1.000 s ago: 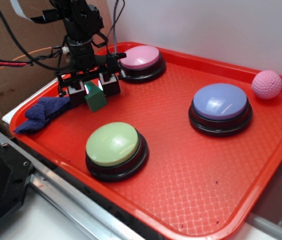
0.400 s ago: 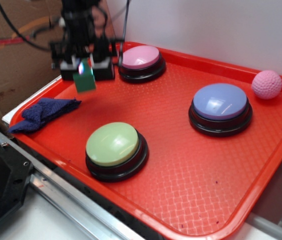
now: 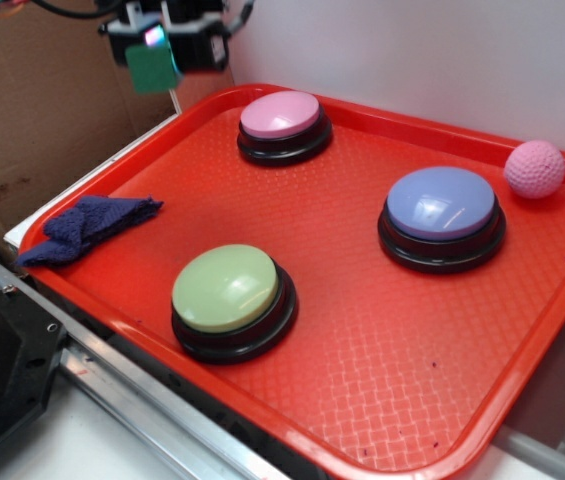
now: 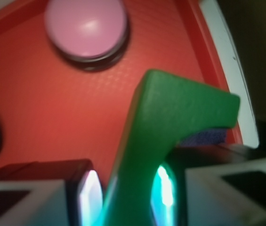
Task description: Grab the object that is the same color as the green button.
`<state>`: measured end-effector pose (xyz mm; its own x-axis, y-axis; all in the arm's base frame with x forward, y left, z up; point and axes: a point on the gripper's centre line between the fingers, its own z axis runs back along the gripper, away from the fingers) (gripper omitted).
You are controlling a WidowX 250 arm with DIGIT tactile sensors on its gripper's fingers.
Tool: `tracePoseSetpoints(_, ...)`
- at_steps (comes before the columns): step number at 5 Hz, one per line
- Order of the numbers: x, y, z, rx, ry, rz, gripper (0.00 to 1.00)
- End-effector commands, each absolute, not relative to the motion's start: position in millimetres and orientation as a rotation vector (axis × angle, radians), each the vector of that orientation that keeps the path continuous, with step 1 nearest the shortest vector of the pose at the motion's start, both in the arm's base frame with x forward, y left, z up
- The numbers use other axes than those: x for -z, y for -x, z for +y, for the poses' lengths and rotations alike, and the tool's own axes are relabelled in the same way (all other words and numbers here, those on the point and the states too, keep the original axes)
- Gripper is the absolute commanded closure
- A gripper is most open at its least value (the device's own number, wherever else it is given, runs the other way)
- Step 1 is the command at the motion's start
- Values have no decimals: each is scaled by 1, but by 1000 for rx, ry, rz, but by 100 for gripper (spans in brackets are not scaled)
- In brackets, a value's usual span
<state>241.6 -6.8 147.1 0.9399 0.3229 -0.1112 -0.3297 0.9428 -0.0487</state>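
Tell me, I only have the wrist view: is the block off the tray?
Observer: Yes. The exterior view shows the block hanging in the gripper, well above the tray.
Operator: Is the green button nearby?
Observer: No. The green button sits at the tray's near side, far below the block.
Operator: Anything else I can't see?
Observer: A pink ball lies at the tray's far right edge.
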Motion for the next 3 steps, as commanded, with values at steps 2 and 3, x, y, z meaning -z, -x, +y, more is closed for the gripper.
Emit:
tracePoseSetpoints(2, -229, -234, -22, -50, 162, -55, 100)
tracePoseSetpoints(3, -231, -229, -21, -58, 146, -78, 100)
